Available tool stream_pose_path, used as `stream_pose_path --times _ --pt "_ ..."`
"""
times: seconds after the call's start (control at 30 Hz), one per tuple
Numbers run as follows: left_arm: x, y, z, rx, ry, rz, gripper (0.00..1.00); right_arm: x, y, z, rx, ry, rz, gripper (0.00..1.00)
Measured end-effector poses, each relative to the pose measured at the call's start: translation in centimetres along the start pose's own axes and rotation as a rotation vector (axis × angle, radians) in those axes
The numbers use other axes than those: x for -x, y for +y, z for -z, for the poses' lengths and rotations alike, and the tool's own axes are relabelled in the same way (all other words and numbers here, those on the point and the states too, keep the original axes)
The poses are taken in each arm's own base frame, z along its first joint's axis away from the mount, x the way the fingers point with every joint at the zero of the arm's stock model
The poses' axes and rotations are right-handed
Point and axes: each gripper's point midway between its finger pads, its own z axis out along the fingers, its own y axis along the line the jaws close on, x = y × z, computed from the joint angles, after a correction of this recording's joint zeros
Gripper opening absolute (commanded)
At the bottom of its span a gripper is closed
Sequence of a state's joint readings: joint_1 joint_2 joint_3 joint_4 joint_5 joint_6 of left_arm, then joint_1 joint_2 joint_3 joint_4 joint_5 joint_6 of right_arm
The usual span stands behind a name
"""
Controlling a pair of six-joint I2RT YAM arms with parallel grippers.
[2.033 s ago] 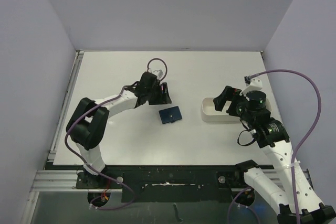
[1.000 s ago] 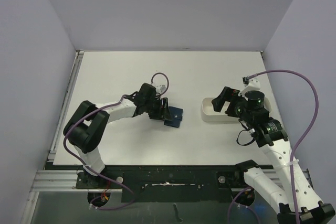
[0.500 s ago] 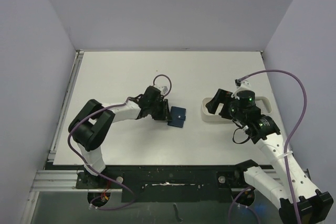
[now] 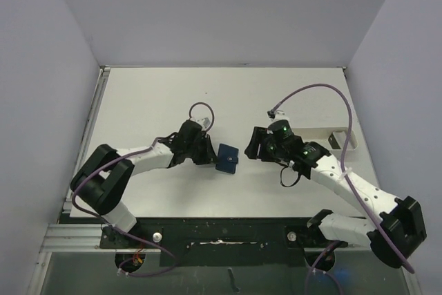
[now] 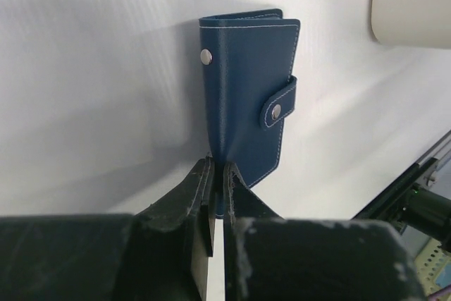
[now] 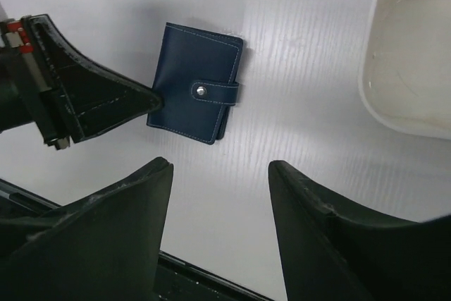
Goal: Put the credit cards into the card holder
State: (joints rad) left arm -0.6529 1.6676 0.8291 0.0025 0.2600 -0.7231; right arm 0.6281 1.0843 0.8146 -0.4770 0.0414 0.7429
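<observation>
The card holder (image 4: 226,158) is a closed navy blue wallet with a snap strap, lying on the white table. My left gripper (image 4: 209,155) is shut on its left edge; in the left wrist view the fingertips (image 5: 236,174) pinch the near edge of the card holder (image 5: 246,100). My right gripper (image 4: 250,148) hovers just right of it, open and empty. From the right wrist, the card holder (image 6: 195,93) lies beyond my right gripper (image 6: 220,168), with the left gripper (image 6: 153,98) at its side. The credit cards are out of view.
A long white tray (image 4: 347,141) stands at the right, behind the right arm; its rim (image 6: 373,82) shows in the right wrist view and its corner (image 5: 412,12) in the left wrist view. The table's front edge (image 6: 190,276) is well away from the right gripper.
The left gripper has shut on the card holder's edge. The right arm has swung left from the tray to beside the card holder, its jaws narrowing somewhat.
</observation>
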Motion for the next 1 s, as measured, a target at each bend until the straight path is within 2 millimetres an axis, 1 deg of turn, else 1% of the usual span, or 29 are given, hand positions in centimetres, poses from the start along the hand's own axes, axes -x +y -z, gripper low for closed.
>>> stream_pose_path --times 0.1,0.2,0.33,0.5,0.57,0.77,1.0 --pt "-0.6 0.2 1.5 -0.005 -0.025 0.032 0.0 -0.8 0.9 -1.6 -0.005 0.039 0.02 0.49" --pt "-1.3 0.6 2.6 -0.001 -0.045 0.062 0.0 -1.6 2.5 -3.3 0.003 0.077 0.045 0.46" --pt "-1.6 1.2 3.9 0.011 -0.088 0.088 0.0 -2.9 4.6 -5.8 0.017 0.121 0.078 0.45" --pt "-2.3 1.8 4.7 0.015 -0.106 0.113 0.0 -4.4 6.1 -8.4 0.019 0.173 0.097 0.45" --pt "-2.3 1.9 4.7 0.017 -0.109 0.119 0.0 -5.0 6.4 -9.2 0.019 0.188 0.099 0.45" --pt "-2.4 2.1 4.7 0.021 -0.116 0.123 0.0 -5.9 6.5 -10.6 0.018 0.221 0.094 0.46" --pt "-2.2 2.2 4.7 0.026 -0.126 0.124 0.0 -7.2 6.6 -11.5 0.014 0.261 0.093 0.46"
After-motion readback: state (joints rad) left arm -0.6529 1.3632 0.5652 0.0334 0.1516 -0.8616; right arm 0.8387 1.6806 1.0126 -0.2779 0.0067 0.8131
